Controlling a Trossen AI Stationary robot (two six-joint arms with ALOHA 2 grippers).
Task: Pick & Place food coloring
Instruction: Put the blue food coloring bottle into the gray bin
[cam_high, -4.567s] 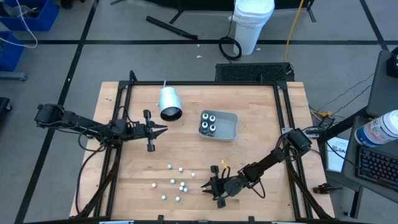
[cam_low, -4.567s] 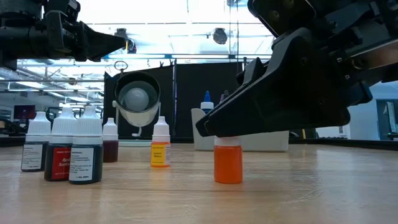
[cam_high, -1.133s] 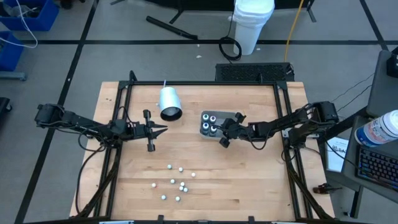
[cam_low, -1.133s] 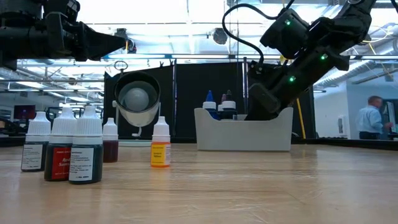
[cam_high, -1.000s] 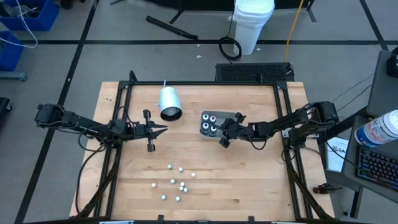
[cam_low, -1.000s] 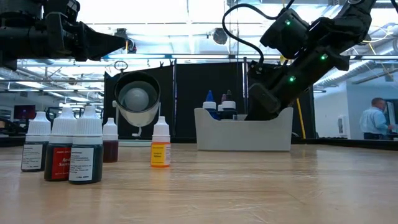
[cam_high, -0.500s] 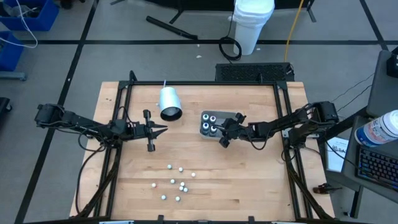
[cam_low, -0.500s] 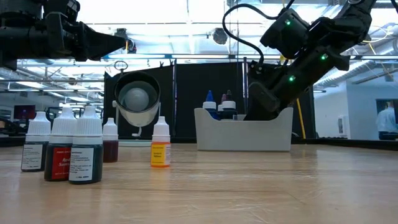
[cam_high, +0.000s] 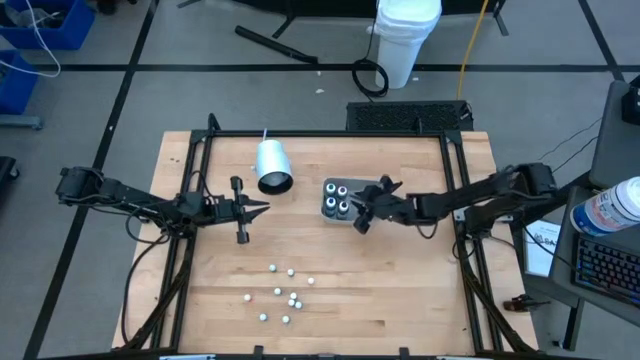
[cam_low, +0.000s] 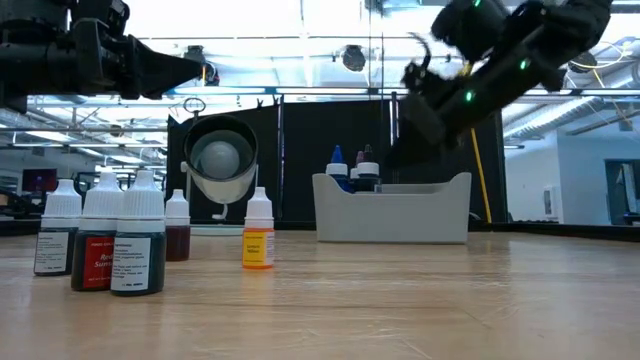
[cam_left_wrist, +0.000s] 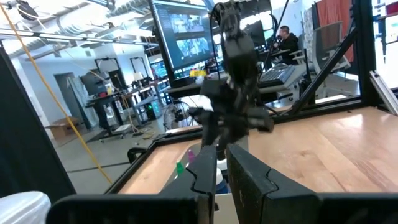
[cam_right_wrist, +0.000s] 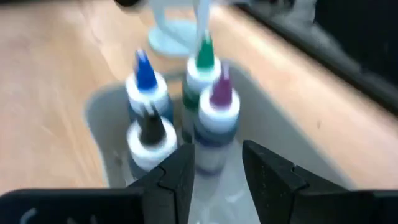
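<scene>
Release step: right gripper (cam_high: 363, 208) hangs empty, jaws apart, over tray (cam_high: 372, 214) holding five food coloring bottles (cam_right_wrist: 186, 115); next needs a swing to loose bottles (cam_low: 103, 245) near table's front; left gripper (cam_high: 258, 209) idles, jaws nearly together.

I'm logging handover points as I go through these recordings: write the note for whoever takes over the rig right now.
Left gripper: shut, empty, waiting above the table's left half beside the tipped white cup.
Right gripper: open, holding nothing, above the tray.
Done: five food coloring bottles are in the tray: four with blue, green, purple and black tips, and a small orange one.
Left: several loose bottles stand clustered near the table's front edge. Each needs picking and placing in the tray.
</scene>
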